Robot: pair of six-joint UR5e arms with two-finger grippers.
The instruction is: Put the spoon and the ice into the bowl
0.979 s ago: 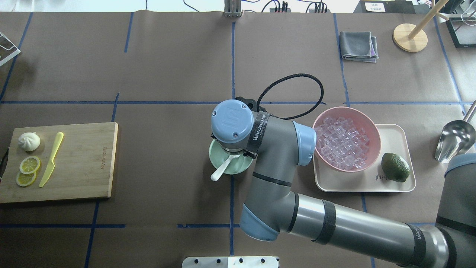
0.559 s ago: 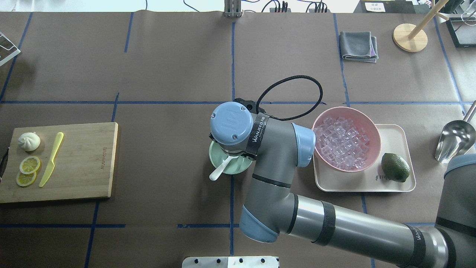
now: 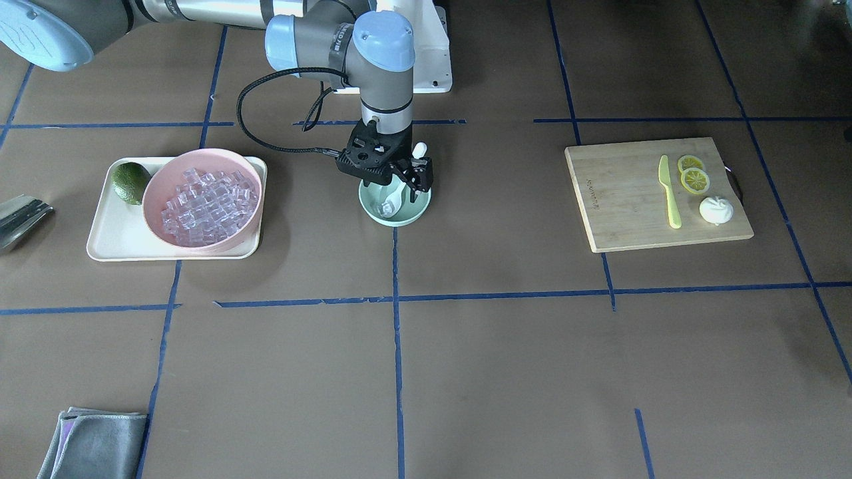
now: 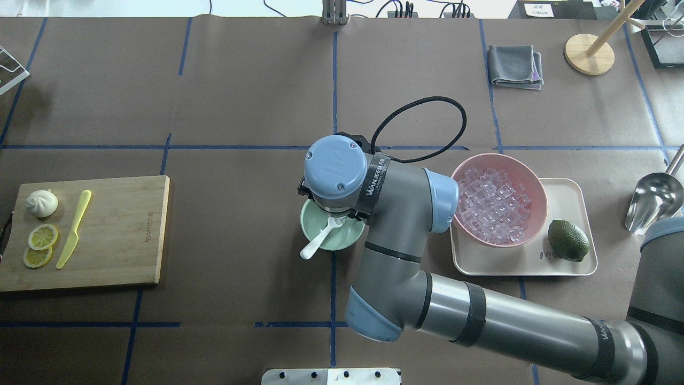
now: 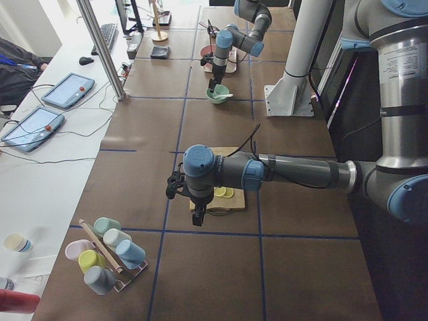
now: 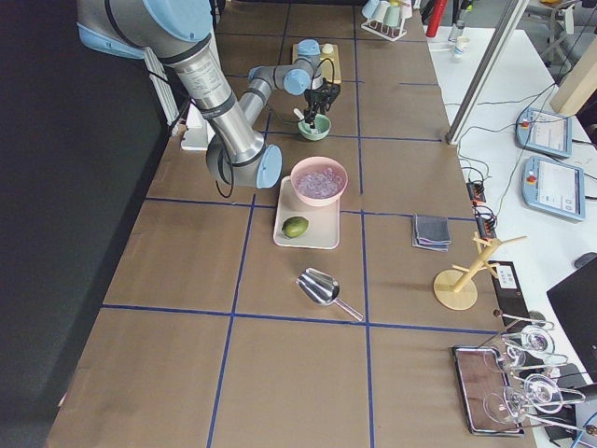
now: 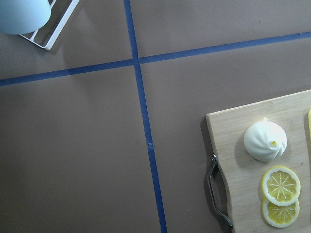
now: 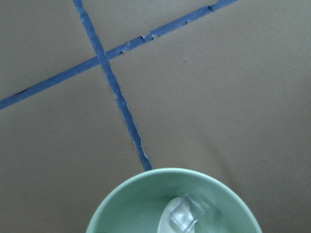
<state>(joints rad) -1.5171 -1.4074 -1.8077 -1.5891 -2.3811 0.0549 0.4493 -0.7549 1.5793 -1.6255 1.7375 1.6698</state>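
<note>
The mint-green bowl (image 4: 309, 231) stands at the table's middle; it also shows in the front view (image 3: 399, 221). The white spoon (image 4: 316, 246) lies in it, scoop inside and handle sticking out over the rim toward the robot. One clear ice cube (image 3: 386, 210) lies in the bowl, and the right wrist view shows it (image 8: 187, 213) resting at the spoon's scoop. My right gripper (image 3: 393, 189) hangs open just above the bowl, holding nothing. More ice (image 4: 494, 206) fills the pink bowl (image 4: 541, 198). My left gripper (image 5: 198, 217) hovers by the cutting board's end; I cannot tell if it is open.
The pink bowl and an avocado (image 4: 568, 240) sit on a cream tray (image 4: 566, 264) right of the mint bowl. A cutting board (image 4: 117, 230) at the left carries a yellow-green knife (image 4: 74, 229), lemon slices and a bun. A metal scoop (image 4: 654, 200) lies far right.
My right wrist has risen slightly over the mint bowl. The spoon's handle has moved a little to the left. My right gripper has opened; everything else is unchanged.
</note>
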